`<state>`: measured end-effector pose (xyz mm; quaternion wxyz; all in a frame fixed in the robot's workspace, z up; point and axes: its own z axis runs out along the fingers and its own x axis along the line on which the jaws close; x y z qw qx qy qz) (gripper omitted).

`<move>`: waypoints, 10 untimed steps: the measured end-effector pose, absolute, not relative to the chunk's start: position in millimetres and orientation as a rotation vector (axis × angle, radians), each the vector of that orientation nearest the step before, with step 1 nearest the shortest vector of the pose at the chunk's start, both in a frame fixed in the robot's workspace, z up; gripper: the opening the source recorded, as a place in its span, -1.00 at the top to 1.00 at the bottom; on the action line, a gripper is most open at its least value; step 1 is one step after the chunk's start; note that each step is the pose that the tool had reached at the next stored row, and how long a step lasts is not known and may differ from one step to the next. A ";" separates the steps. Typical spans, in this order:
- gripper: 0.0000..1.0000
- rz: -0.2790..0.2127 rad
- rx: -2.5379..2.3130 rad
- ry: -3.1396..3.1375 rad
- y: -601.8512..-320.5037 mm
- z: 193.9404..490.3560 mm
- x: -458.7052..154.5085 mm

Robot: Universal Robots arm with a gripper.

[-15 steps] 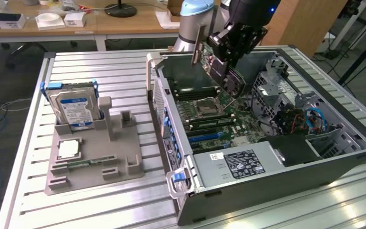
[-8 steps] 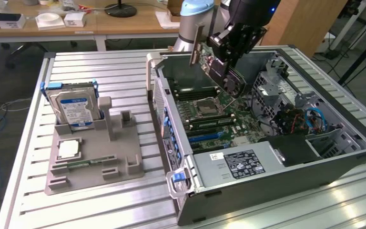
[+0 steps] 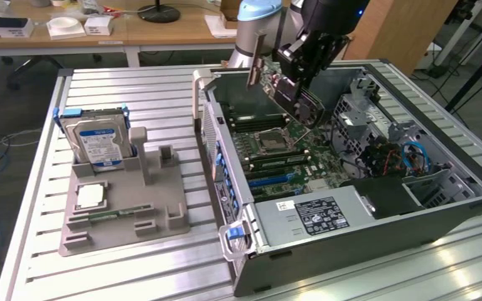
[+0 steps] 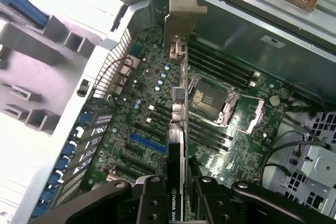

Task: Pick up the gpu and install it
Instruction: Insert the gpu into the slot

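Office desks stand in the background behind a ribbed silver aluminium table (image 3: 140, 88) that carries the whole job. Biggest on it, toward the exterior view's right, is an open dark grey metal computer case (image 3: 375, 251) lying on its side. It contains a green motherboard (image 3: 308, 157) with an empty square processor socket (image 3: 270, 141), a boxy grey power supply (image 3: 325, 213) at the near end, and drive cages with blue cables on the far right. To the exterior view's left sits a moulded grey plastic holder tray (image 3: 166, 219). A silver hard drive with a blue-white label (image 3: 98, 144) stands upright in its far slot, and a small square silver processor chip (image 3: 90, 195) lies flat in a nearer pocket. The black robot gripper (image 3: 295, 72) hangs over the far part of the case with its fingers (image 4: 152, 200) clamped on the thin dark rectangular gpu (image 3: 300, 103). The card is in the air above the board and tilted. Its long axis runs away from the fingers to the silver metal end bracket (image 4: 184, 11), which points toward the case's far-left wall. A long blue expansion slot (image 4: 147, 142) lies on the board below the card and to its near side, well apart from the card's lower edge. Whether the card is parallel to that slot is hard to judge from these angles.
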<state>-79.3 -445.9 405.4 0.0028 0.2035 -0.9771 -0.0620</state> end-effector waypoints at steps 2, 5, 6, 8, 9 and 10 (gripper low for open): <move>0.48 -0.194 0.660 -3.058 -445.9 405.5 -79.3; 0.48 -0.194 0.692 -3.050 -445.9 405.4 -79.3; 0.48 -0.194 0.703 -3.047 -445.9 405.5 -79.3; 0.48 -0.194 0.725 -3.041 -445.9 405.4 -79.3; 0.48 -0.194 0.736 -3.038 -445.9 405.4 -79.3; 0.48 -0.194 0.747 -3.035 -445.9 405.5 -79.3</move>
